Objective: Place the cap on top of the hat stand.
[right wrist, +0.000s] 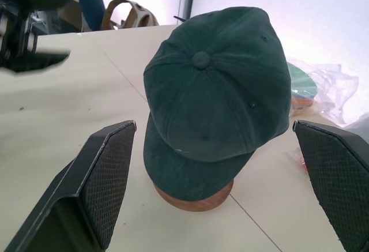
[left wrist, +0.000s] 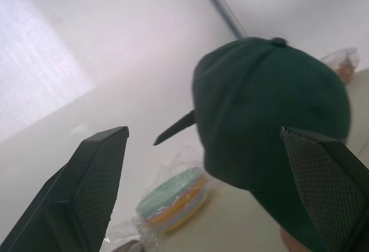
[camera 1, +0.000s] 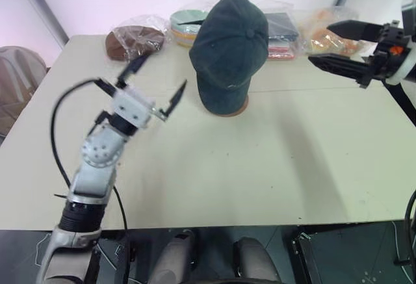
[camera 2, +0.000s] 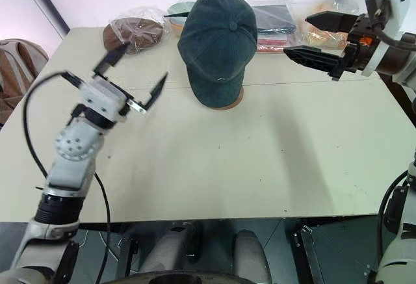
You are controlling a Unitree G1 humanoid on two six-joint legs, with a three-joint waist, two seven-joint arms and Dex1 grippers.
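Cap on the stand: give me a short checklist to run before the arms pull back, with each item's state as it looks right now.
1. The cap sits over the hat stand, whose wooden base shows under the brim: ok.
2. Left gripper open and apart from the cap: ok.
3. Right gripper open and apart from the cap: ok.
4. Cap centred on the stand's top disc: cannot tell, the disc is hidden under the fabric.
5. Base flat on the table: ok.
6. Bagged plates behind the stand are out of both arms' way: ok.
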